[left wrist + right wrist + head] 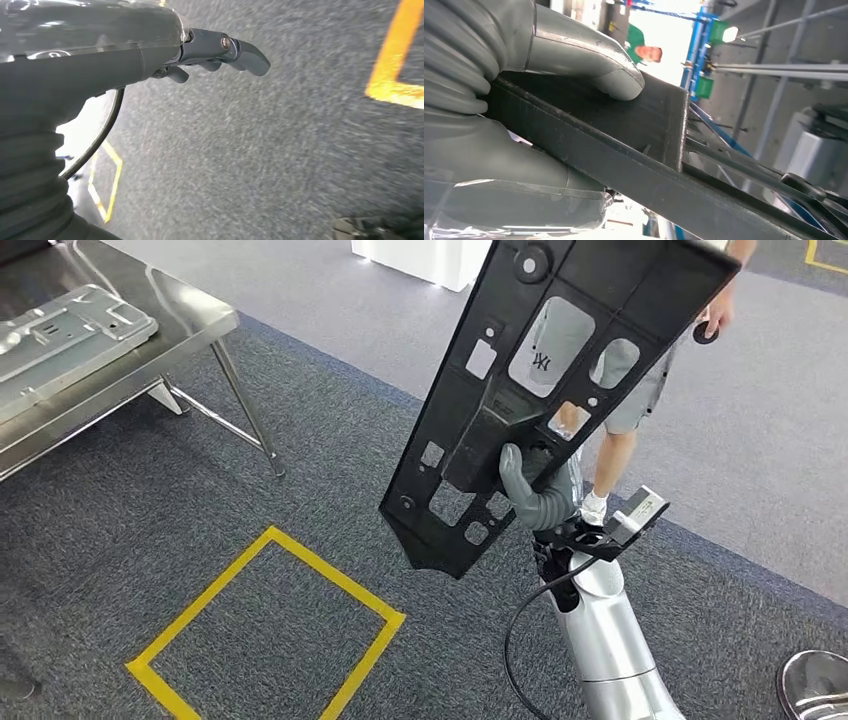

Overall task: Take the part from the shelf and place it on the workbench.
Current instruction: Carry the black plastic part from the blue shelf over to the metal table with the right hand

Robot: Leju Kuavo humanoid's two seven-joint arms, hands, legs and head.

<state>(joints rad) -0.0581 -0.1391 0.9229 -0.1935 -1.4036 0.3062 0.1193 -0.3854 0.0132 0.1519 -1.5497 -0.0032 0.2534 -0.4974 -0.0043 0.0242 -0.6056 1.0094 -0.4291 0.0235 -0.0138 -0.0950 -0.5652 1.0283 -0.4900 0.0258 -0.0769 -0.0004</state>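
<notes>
A long black plastic panel with cut-outs (560, 380) is held up in the air in the head view, tilted, over the carpet. My right hand (535, 495) grips it near its lower middle, thumb across the front. The right wrist view shows the grey thumb (609, 75) pressed on the black part (639, 145). My left hand (215, 52) hangs over grey carpet with its fingers loosely curled, holding nothing. The steel workbench (190, 325) stands at the upper left, some way from the part.
A grey metal plate (60, 335) lies on the workbench. A yellow tape square (270, 630) marks the carpet below the part. A person (640, 390) stands behind the panel at the upper right. A round metal base (815, 685) sits at the lower right corner.
</notes>
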